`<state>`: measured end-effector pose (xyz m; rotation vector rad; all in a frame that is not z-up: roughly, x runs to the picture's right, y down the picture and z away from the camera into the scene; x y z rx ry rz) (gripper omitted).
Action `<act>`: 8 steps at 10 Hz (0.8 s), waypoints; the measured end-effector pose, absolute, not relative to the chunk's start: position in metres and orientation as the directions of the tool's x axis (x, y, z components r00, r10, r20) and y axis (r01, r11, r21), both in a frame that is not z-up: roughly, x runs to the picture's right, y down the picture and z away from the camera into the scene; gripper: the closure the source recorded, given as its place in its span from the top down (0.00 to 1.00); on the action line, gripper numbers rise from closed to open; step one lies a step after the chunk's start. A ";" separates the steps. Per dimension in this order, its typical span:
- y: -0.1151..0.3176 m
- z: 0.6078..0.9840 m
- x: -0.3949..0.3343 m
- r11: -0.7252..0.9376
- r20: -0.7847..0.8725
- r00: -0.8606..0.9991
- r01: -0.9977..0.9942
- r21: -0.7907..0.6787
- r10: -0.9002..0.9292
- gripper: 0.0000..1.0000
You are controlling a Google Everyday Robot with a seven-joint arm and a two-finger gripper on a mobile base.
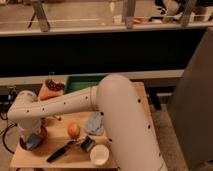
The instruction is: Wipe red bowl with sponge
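The red bowl (26,145) sits at the front left corner of the wooden table (125,100); only its rim shows around the arm's end. My gripper (33,140) is down inside the bowl, under the white wrist. A grey-blue piece at the gripper (34,142) looks like the sponge, held in the jaws at the bowl. The white arm sweeps from the right across the table to the bowl.
An orange (73,130) lies right of the bowl. A black-handled tool (62,150) and a white cup (99,154) lie at the front, and a grey cloth (95,123) lies right of the orange. A green tray (80,82) and a snack bag (51,90) stand at the back.
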<state>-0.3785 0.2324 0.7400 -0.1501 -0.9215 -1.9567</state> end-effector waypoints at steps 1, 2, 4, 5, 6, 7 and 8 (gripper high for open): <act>0.234 0.739 -0.374 -0.275 0.455 -0.549 0.797 0.537 -0.701 0.05; 0.233 0.740 -0.368 -0.271 0.461 -0.539 0.805 0.527 -0.705 0.05; 0.229 0.740 -0.359 -0.274 0.472 -0.526 0.820 0.503 -0.708 0.05; 0.227 0.740 -0.355 -0.282 0.479 -0.520 0.829 0.483 -0.707 0.05; 0.226 0.741 -0.353 -0.286 0.485 -0.516 0.835 0.471 -0.707 0.05; 0.223 0.743 -0.350 -0.291 0.490 -0.510 0.841 0.456 -0.707 0.05; 0.219 0.745 -0.348 -0.292 0.491 -0.505 0.845 0.447 -0.710 0.05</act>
